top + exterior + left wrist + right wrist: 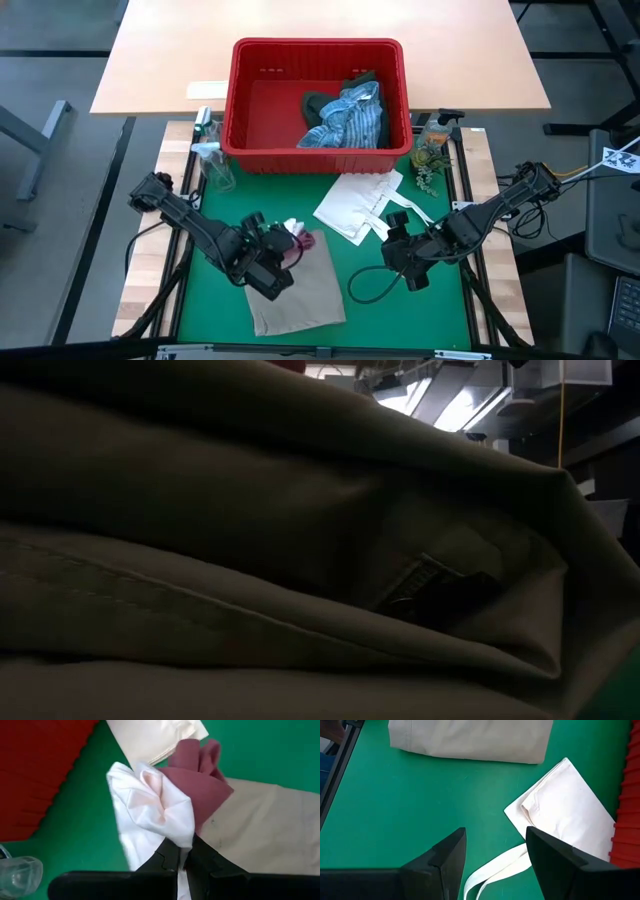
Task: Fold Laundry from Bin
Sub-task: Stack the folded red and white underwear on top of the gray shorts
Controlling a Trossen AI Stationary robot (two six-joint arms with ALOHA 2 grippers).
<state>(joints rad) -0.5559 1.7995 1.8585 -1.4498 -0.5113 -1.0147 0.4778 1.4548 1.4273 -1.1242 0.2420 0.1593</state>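
Observation:
A folded tan garment lies flat on the green mat and fills the low view. My left gripper is over its far end, shut on a small white cloth; a small maroon cloth is bunched beside it. The red bin stands at the far side with the blue-white striped shirt and a dark green garment inside. My right gripper is open and empty above the mat, right of the tan garment. My left gripper pinches a gathered fold of the small white cloth between its two fingertips. The cloth bunches up beyond the fingers, slack, and touches the maroon cloth. Whether it is lifted clear of the tan garment I cannot tell.
A flat white tote bag with loop handles lies on the mat between the bin and my right gripper. A clear spray bottle stands left of the bin, a black-topped bottle and plant at its right.

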